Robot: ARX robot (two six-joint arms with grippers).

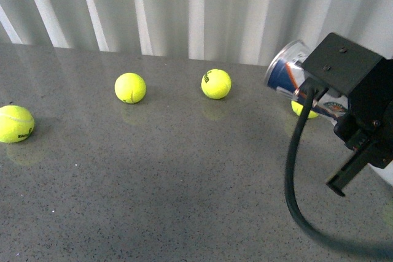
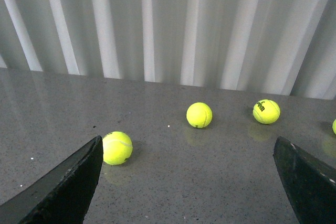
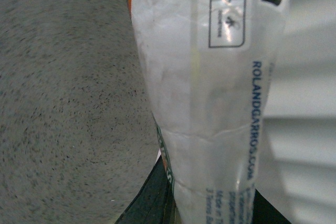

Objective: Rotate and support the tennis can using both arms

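The tennis can [image 1: 288, 69], blue-and-white with a silver rim, is held tilted above the table at the right, its rim end pointing up and left. My right gripper [image 1: 344, 111] is shut on it; the black wrist block hides most of the can. In the right wrist view the can's white label [image 3: 210, 103] fills the picture between the black fingers [image 3: 149, 198]. My left gripper [image 2: 191, 182] is open and empty, its two black fingers [image 2: 63, 187] wide apart over the table; it does not show in the front view.
Yellow tennis balls lie on the grey table [image 1: 153, 182]: one at the far left [image 1: 15, 123], two in the middle [image 1: 130, 88] [image 1: 216, 83], one partly hidden behind the can [image 1: 302, 110]. White curtain [image 1: 184, 4] runs behind. A black cable [image 1: 295, 176] hangs from the right arm.
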